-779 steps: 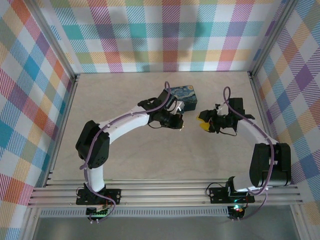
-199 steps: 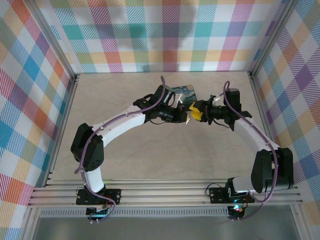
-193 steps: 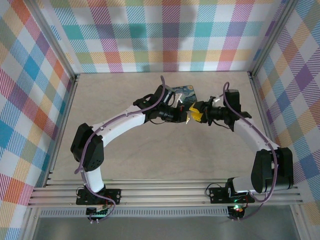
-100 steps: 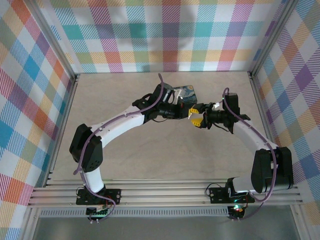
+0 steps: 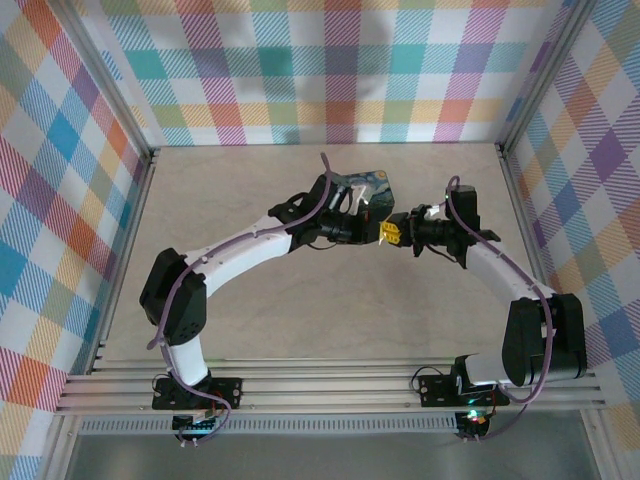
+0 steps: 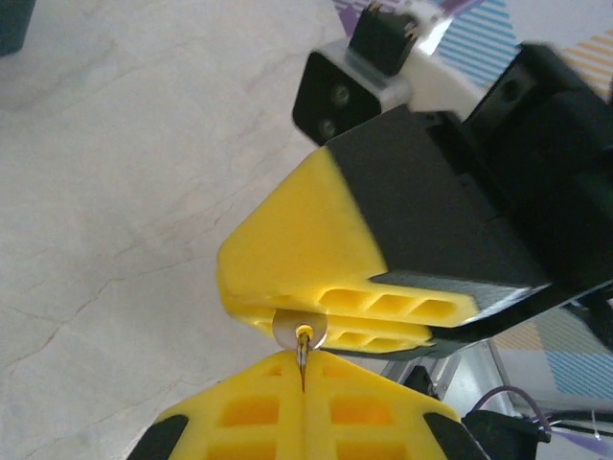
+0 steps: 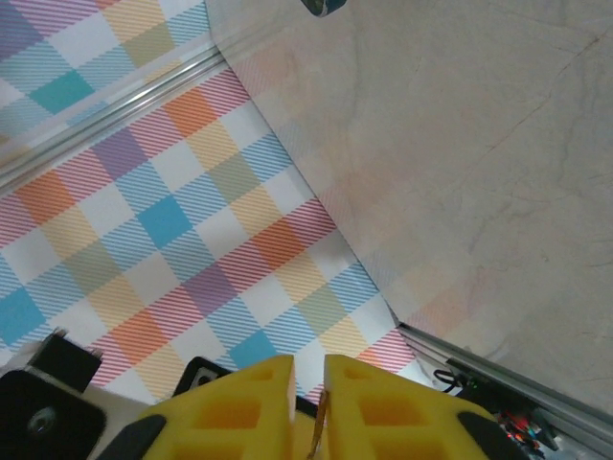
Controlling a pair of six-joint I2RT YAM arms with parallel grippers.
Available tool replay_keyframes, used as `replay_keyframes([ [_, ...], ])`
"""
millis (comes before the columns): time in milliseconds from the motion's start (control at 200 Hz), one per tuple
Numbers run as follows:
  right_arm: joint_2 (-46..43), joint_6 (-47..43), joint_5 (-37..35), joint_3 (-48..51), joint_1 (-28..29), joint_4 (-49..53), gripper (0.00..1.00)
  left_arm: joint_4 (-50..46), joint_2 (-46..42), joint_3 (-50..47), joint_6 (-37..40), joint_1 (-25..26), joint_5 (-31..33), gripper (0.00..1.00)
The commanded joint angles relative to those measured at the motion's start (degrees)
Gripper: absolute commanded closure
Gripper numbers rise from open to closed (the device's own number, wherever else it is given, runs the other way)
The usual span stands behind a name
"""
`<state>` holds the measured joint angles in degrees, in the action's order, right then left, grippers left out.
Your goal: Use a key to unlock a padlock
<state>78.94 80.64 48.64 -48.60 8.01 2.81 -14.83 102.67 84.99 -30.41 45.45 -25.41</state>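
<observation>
The two grippers meet tip to tip in the air above the table (image 5: 230,290), just in front of the tin (image 5: 368,187). The left gripper (image 6: 303,372) has its fingers (image 6: 244,412) pressed together on the key (image 6: 300,332). A thin metal ring runs down into the seam between the pads, and the round silvery head with its hole stands just clear of the tips. That head lies at the slit between the fingertips of the right gripper (image 7: 308,372). From the right wrist those fingers stand almost together, with a thin golden sliver in the narrow gap. I judge that they are pinching the key's head, so both grippers have hold of the key, though the contact is too small to be sure of.

Neither pair of fingers has the padlock, and where it lies I cannot tell. A dark bluish scrap (image 7: 321,8) at the top edge of the right wrist view, well beyond the fingertips, may be the padlock or a corner of the tin.

As for progress, the key is off the table and in hand, which is the first part. This looks like a handover or a re-grip, to get the key held by its head with the blade free. The main work is left. One gripper must let go, and the padlock must be reached and steadied. Then the blade has to go into the keyhole and turn, and the shackle has to spring.
</observation>
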Motion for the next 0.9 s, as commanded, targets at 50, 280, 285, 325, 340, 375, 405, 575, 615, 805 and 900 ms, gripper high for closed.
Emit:
replay_keyframes([
  [50,-0.63,0.13,0.85,0.43,0.51,-2.28,0.95,0.51,-3.17,-2.68,1.0,1.03,-0.02,1.0],
  [280,-1.41,-0.07,-0.1,0.13,0.51,-3.91,1.0,-2.67,-4.1,-2.9,2.43,0.96,1.86,1.0],
  [285,-1.45,-0.1,-0.11,0.11,0.51,-3.89,1.0,-2.8,-4.12,-2.86,2.49,0.96,1.94,1.0],
  [325,-1.67,-0.36,-0.44,-0.08,0.51,-3.6,1.0,-3.43,-4.38,-2.57,3.23,0.95,2.4,0.96],
  [340,-1.87,-0.6,-0.67,-0.21,0.51,-3.39,1.0,-3.79,-4.47,-2.42,3.53,0.95,2.62,0.95],
  [375,-2.16,-1.53,-1.15,-0.7,0.51,-2.74,1.0,-4.34,-4.83,-2.3,4.21,0.97,3.26,0.93],
  [405,-2.57,-3.12,-1.65,-1.44,0.51,-1.23,1.0,-4.6,-5.39,-2.28,4.74,0.97,3.93,0.91],
  [575,-4.29,-16.67,-6.39,-9.63,1.2,13.13,1.0,-2.78,-9.92,-4.22,7.28,0.97,9.39,0.78],
  [615,-4.61,-18.59,-7.24,-10.94,1.5,14.81,1.0,-1.64,-11.26,-5.35,7.8,0.96,10.63,0.74],
  [805,-5.54,-25.09,-11.39,-15.82,3.95,18.45,1.0,10.59,-17.59,-12.06,16.2,3.42,15.89,0.61],
  [900,-5.55,-27.77,-13.19,-18.17,5.75,19.62,1.0,11.6,-18.39,-11.7,20.82,4.91,16.61,0.57],
])
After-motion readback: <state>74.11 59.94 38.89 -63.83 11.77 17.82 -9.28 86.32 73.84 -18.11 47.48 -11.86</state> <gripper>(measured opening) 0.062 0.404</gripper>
